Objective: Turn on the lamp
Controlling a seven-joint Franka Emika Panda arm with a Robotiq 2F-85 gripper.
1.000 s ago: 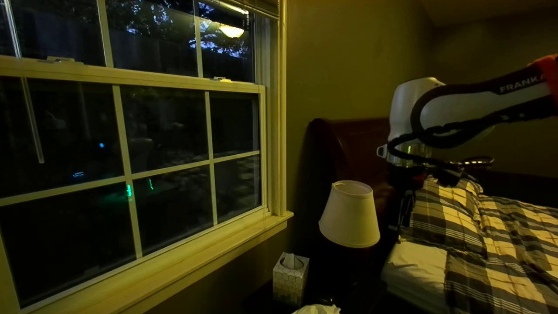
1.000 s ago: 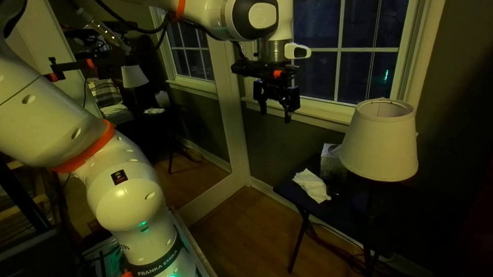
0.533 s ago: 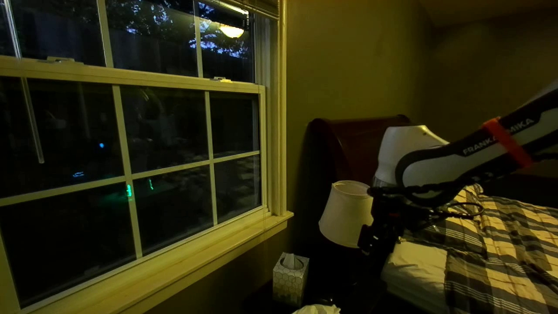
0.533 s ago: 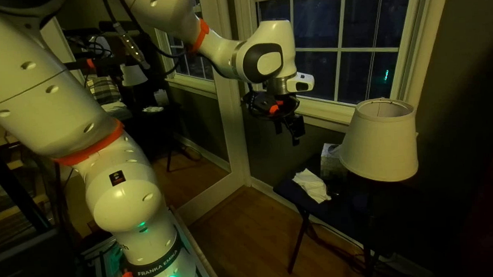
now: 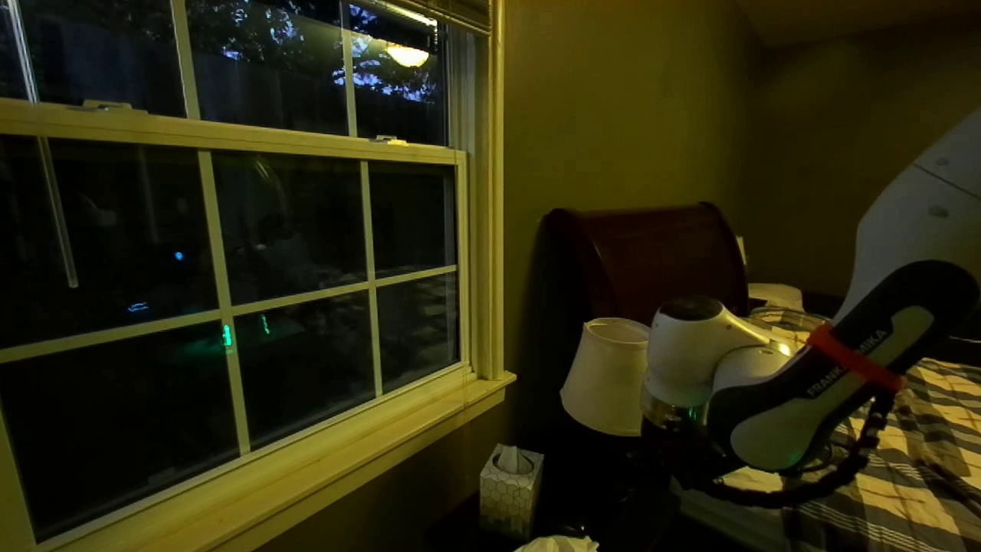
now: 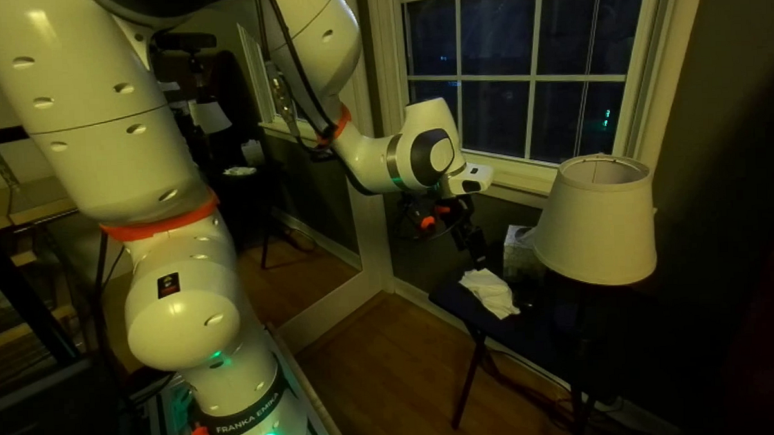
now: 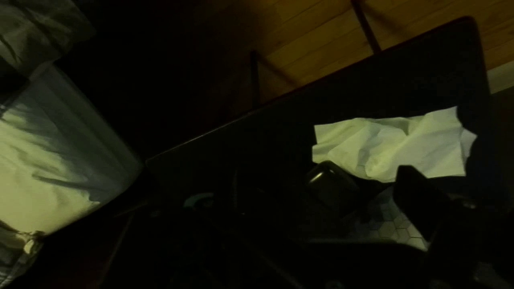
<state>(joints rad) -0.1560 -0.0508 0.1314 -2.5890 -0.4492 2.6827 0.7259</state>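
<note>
The lamp shows in both exterior views, with its cream tapered shade (image 5: 603, 379) (image 6: 596, 226) unlit above the dark side table. Its slim base is lost in the dark. The arm's wrist covers the shade's right edge in an exterior view. The lamp cannot be made out in the wrist view. My gripper (image 6: 478, 259) points down and tilted above the table, near the crumpled tissue and apart from the lamp. In the wrist view the gripper (image 7: 321, 176) has its dark fingers wide apart, with nothing seen held; the left finger is barely visible.
A crumpled white tissue (image 7: 389, 148), a hexagon-patterned tissue box (image 5: 510, 491) and a small glossy dark object (image 7: 331, 182) are on the black table (image 7: 241, 144). The bed (image 5: 943, 437) stands beside it. A window (image 5: 291, 222) with a sill is behind.
My arm has come down and the gripper has lowered from window height to just above the table, tilting on the way. The lamp, tissue and tissue box have not moved.
</note>
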